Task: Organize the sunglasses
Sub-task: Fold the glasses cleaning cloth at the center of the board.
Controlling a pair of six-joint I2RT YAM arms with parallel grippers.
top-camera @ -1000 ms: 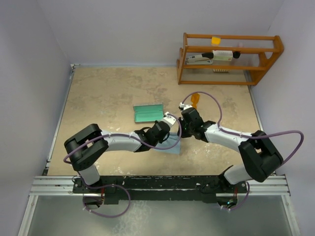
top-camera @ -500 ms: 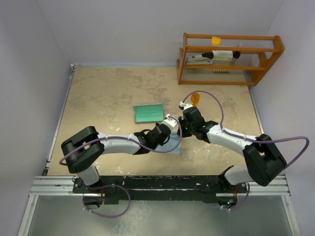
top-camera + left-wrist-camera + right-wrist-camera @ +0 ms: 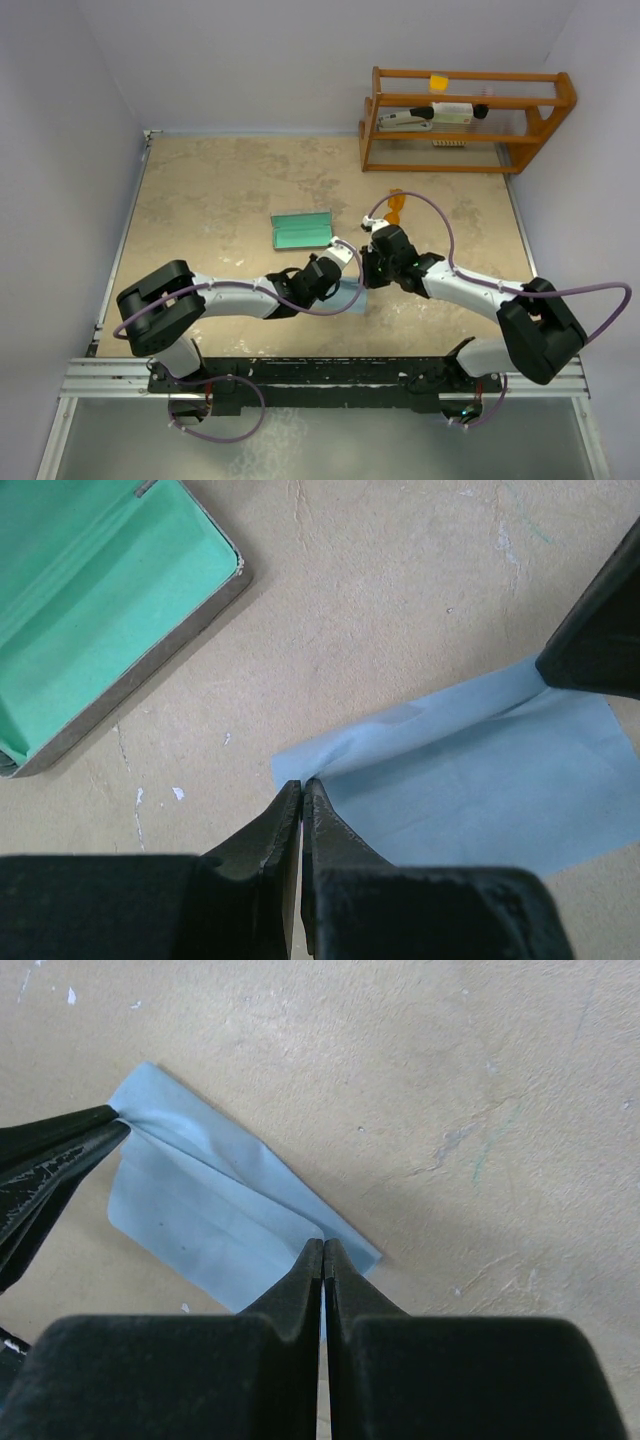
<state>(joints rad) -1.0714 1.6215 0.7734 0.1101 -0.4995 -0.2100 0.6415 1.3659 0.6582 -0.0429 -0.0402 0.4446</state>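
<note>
The light blue cloth [image 3: 352,298] lies on the table with its far edge lifted between both grippers. My left gripper [image 3: 302,785] [image 3: 348,282] is shut on one corner of the cloth [image 3: 480,780]. My right gripper [image 3: 323,1245] [image 3: 368,278] is shut on the other corner of the cloth [image 3: 200,1210]. The orange sunglasses [image 3: 397,205] lie beyond the right wrist, partly behind its cable. The open grey case [image 3: 302,229] [image 3: 90,600] shows its green lining, left of the cloth.
A wooden rack [image 3: 465,115] stands at the back right with a stapler and small items on its shelves. Walls close the table on the left, back and right. The purple cables loop above both arms.
Both grippers have drawn toward the near edge with the cloth's far edge pinched, laying it over the rest. More of the sunglasses shows behind the right wrist.
</note>
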